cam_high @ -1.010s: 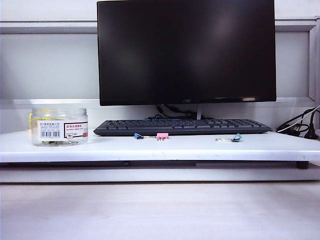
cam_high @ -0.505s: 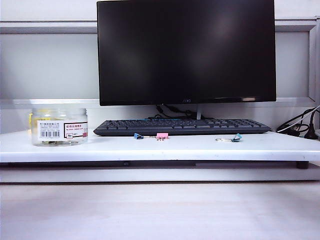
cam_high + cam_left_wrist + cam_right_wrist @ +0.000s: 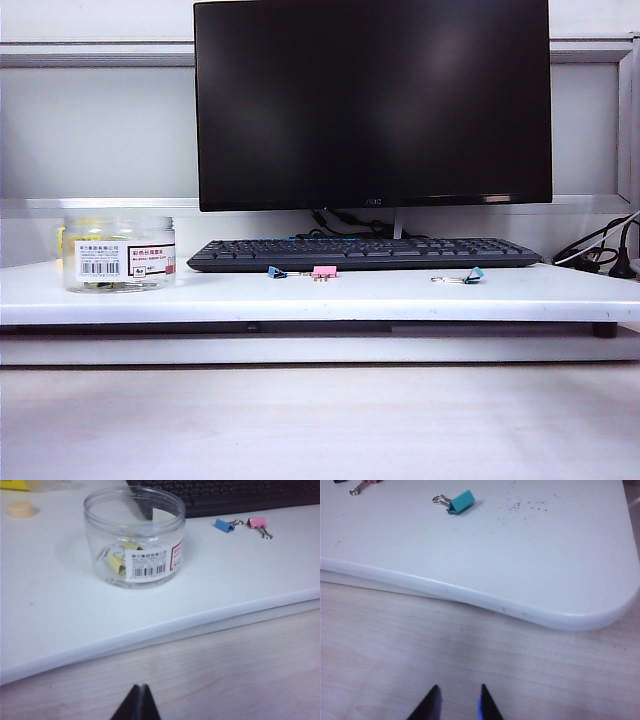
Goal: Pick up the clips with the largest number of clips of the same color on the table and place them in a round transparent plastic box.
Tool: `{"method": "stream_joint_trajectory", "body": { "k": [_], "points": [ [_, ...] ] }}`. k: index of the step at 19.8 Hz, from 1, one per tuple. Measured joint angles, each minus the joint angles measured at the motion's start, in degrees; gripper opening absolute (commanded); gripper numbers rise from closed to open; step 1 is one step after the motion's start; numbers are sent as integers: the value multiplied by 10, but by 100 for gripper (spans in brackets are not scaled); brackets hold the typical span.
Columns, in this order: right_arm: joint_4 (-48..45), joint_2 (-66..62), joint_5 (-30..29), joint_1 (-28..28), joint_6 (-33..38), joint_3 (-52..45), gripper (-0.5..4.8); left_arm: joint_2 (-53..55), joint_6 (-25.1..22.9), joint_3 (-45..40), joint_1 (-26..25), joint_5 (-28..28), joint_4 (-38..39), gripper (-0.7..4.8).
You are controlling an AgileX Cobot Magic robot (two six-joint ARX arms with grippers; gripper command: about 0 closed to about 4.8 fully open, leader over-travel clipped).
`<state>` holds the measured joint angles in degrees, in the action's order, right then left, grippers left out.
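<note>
exterior view: a white raised worktop (image 3: 400, 295) carries a dark monitor (image 3: 372, 100) and a black keyboard (image 3: 365, 253) along its back. the round transparent plastic box (image 3: 119, 253) stands upright near the left end of the worktop, lid off, its barcode label facing the front edge. left wrist view: the yellow clips (image 3: 118, 562) lie inside the round transparent plastic box (image 3: 134, 537), on its floor, behind the label. a blue clip (image 3: 277, 272) and a pink clip (image 3: 324, 271) lie side by side just in front of the keyboard's front edge, near the middle of the worktop; a teal clip (image 3: 470, 276) lies apart from them toward the right end. a small tan disc (image 3: 22, 510) rests on the worktop behind the box. neither arm appears in the exterior view. the left gripper (image 3: 139, 706) hangs over the wooden surface in front of the worktop's front edge, its fingers pressed together and holding nothing. the right gripper (image 3: 458, 703) hangs over the same wooden surface near the worktop's rounded right front corner, its fingers a narrow gap apart with nothing between them.
</note>
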<state>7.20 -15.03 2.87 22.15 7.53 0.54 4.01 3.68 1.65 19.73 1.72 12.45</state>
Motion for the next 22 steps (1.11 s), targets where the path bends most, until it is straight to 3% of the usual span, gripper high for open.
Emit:
{"method": "stream_joint_trajectory", "body": {
  "k": [14,17,22],
  "points": [
    [3,24,0,0,0,0,104,-2,0,0,0,0,0,-5],
    [-1,63,-3,-28,0,0,104,-12,0,0,-4,-2,2,-5],
    [-2,101,-1,-121,0,0,103,-38,0,0,-106,-15,2,-5]
  ]
}}
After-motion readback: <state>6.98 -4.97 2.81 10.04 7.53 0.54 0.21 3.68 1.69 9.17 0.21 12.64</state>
